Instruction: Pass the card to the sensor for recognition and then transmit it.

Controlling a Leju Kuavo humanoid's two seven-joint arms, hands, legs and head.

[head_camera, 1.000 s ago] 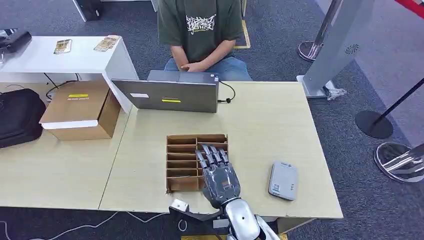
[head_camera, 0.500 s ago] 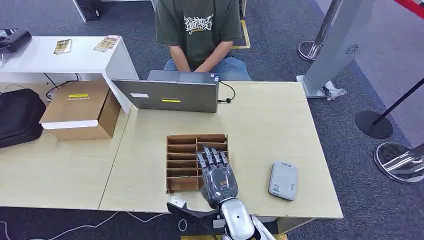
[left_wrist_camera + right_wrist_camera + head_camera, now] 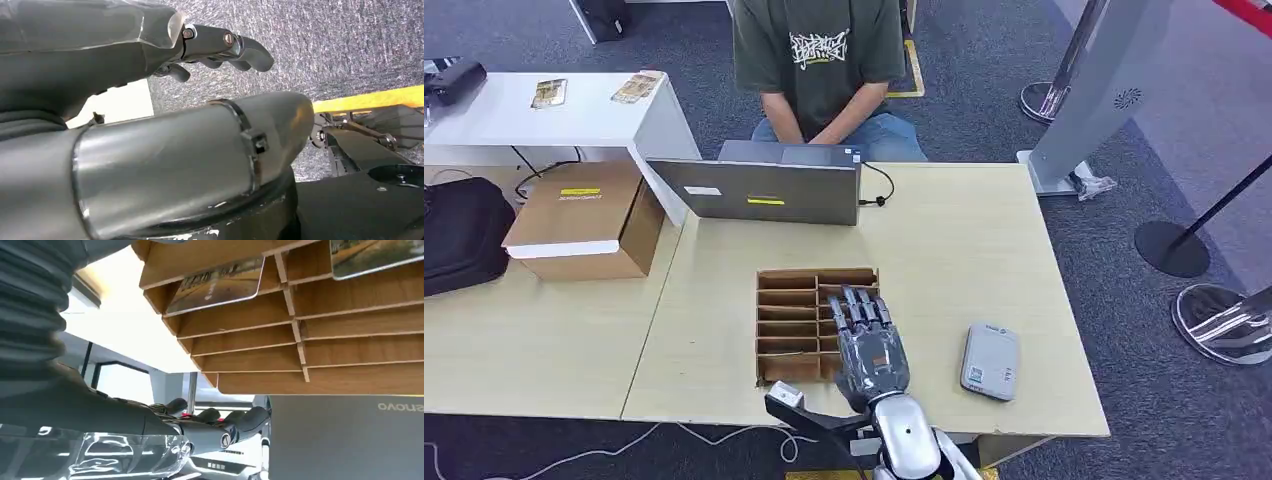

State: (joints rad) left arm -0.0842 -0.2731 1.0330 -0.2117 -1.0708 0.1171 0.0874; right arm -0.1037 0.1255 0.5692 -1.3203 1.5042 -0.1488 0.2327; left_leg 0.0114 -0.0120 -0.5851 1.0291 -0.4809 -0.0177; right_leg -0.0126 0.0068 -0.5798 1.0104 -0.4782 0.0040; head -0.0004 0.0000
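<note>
Right hand point(image 3: 869, 345), grey with dark fingers, hovers flat over the right column of the brown slotted cardboard card rack point(image 3: 790, 322), fingers extended and slightly apart, holding nothing. Glossy printed card point(image 3: 216, 284) stands in a rack slot under the hand, a second card point(image 3: 375, 255) in the neighbouring slot. Flat grey card sensor point(image 3: 990, 361) lies on the light wooden table point(image 3: 964, 240) to the hand's right, apart from it. Left hand point(image 3: 220, 47) hangs over grey carpet, fingers loosely curled, holding nothing. Grey laptop point(image 3: 759, 185) beyond the rack, seated person point(image 3: 824, 60) behind it
</note>
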